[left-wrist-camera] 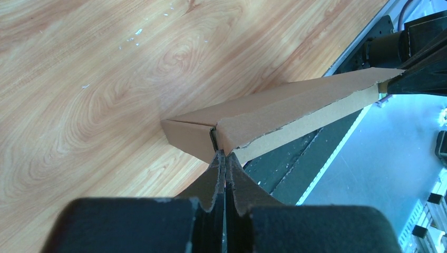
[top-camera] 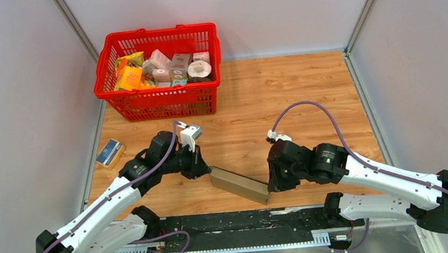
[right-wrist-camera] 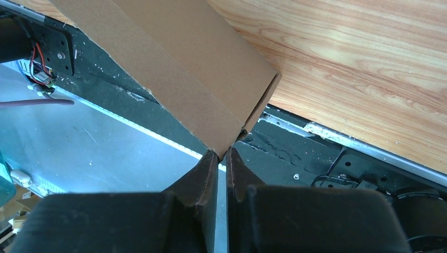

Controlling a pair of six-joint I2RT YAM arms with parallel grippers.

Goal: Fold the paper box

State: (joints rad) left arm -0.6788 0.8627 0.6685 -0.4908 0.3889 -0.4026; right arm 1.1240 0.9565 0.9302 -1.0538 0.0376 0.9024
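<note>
The paper box lies slantwise at lower centre of the overhead view, at the near edge of the worktop. It is strung between the two arms.

It looks like light, thin brown cardboard, stiff along its panels but quick to bend at the creases and to crush at a corner. The surface is dull, so it should not slip much. The best hold is probably flat across a single wall or flap close to a crease, not on a bare corner, which could buckle or tear.

The left wrist view shows what the overhead view cannot. The left fingers are pressed tight together on a thin edge at the end of the paper box, whose ragged, half-open seam runs off to the upper right.

The right wrist view shows the right fingers drawn almost together, with a sliver of light between them. They nip the lowest corner of the paper box, which there hangs over the black rail rather than the wood.

Only the overhead view shows the red basket of groceries at upper left.
</note>
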